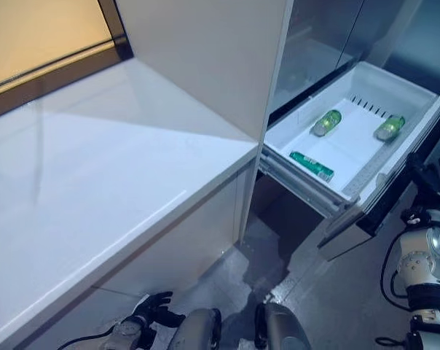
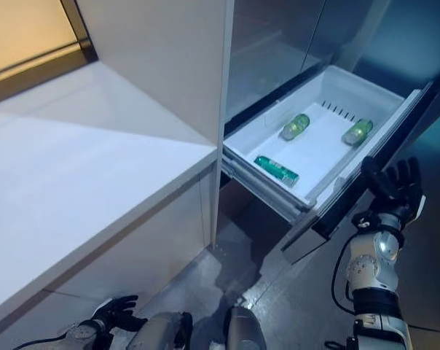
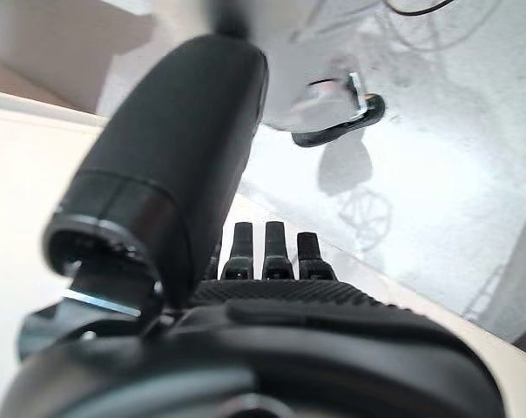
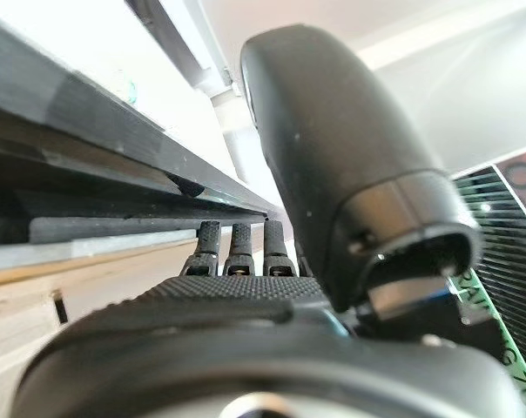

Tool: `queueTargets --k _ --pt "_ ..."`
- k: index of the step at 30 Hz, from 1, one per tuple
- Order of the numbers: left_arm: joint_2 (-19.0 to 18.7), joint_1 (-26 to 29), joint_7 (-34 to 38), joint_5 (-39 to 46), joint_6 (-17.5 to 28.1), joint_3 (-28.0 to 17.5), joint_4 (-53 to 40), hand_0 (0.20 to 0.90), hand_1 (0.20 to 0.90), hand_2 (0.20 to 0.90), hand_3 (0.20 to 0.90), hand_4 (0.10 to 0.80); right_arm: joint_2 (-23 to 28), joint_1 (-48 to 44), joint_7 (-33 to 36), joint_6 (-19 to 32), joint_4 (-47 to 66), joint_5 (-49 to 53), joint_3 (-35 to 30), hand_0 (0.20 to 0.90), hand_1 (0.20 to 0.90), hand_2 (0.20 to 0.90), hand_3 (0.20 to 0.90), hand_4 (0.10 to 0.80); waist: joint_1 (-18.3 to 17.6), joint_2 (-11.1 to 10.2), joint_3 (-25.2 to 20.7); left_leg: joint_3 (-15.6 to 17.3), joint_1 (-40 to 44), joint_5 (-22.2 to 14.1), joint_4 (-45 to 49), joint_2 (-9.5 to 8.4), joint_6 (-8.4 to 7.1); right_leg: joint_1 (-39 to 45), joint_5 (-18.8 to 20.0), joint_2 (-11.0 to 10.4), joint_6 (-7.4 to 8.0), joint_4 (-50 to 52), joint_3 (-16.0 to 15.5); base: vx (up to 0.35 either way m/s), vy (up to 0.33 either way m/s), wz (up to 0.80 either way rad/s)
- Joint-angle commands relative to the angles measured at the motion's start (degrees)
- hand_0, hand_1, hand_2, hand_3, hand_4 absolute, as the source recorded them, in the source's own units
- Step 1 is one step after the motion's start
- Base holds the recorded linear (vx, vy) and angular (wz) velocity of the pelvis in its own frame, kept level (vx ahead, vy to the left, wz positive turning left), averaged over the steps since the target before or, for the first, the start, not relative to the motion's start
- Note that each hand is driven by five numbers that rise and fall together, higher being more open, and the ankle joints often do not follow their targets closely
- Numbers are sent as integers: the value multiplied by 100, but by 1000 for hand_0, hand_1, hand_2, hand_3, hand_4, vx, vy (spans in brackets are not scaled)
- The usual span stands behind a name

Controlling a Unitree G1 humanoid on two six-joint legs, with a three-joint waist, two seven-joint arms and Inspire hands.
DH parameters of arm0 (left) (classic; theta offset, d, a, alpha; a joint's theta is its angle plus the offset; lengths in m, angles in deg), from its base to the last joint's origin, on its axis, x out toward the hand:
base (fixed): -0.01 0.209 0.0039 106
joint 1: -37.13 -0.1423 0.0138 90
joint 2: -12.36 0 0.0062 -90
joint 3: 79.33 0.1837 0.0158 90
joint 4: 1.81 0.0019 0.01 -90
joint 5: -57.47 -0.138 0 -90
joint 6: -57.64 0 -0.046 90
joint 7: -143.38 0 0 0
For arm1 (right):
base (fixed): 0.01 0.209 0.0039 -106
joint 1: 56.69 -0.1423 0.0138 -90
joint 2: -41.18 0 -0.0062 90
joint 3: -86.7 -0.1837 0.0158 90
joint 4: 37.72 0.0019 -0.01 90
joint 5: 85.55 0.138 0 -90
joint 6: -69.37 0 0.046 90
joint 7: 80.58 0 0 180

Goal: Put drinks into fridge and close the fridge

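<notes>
The fridge's lower drawer (image 1: 351, 138) stands pulled out, white inside, with a dark front panel (image 1: 399, 175). Green drinks (image 1: 326, 122) lie on its floor: two near the back (image 2: 357, 132) and a can near the front left corner. My right hand (image 2: 395, 186) is open, with straight fingers raised at the outer face of the drawer's front. In the right wrist view its fingers (image 4: 235, 248) reach the dark edge; I cannot tell whether they touch it. My left hand (image 1: 151, 306) hangs low by the counter's base, open and empty.
A long white counter (image 1: 96, 168) runs along the left, with a white cabinet side (image 1: 205, 58) between it and the fridge. The fridge's steel upper door (image 1: 315, 44) is shut above the drawer. Grey floor (image 1: 336, 292) lies under and before the drawer.
</notes>
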Motion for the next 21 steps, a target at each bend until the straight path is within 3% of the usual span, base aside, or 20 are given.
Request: queueTargets --k 1,10,12,14,21 --pt "105 -246 127 232 97 110 -306 900 900 900 900 800 160 -559 -529 -209 -44 124 413 900 900 900 900 800 393 93 67 2 -95 -380 137 -32 314 68 -242 -23 -426 358 -289 -58 82 2" --pt "145 -214 247 508 153 119 -423 900 900 900 900 800 82 -1563 -882 -257 -363 166 1026 900 900 900 900 800 647 254 378 -78 -637 -182 371 -154 298 -578 -329 -75 -533 957 -377 -37 84 1" --pt "162 -213 246 537 154 163 -452 900 900 900 900 800 20 -1807 -903 -225 -445 195 1154 900 900 900 900 800 719 282 392 -148 -606 -326 415 -199 272 -575 -503 -58 -488 1068 -318 83 66 9" --pt "175 -189 226 565 163 200 -453 900 900 900 900 800 -43 -2064 -1006 -233 -572 322 1273 900 900 900 900 800 784 320 420 -133 -656 -102 303 -206 279 -621 -330 -96 -541 998 -409 -67 77 12" --pt "205 -247 145 594 280 427 -481 900 900 900 900 800 -230 -2916 -1365 -264 -1007 314 1766 900 900 900 900 800 1052 434 398 -323 -476 -45 -14 -309 199 -449 -394 -176 -429 877 -430 52 71 11"
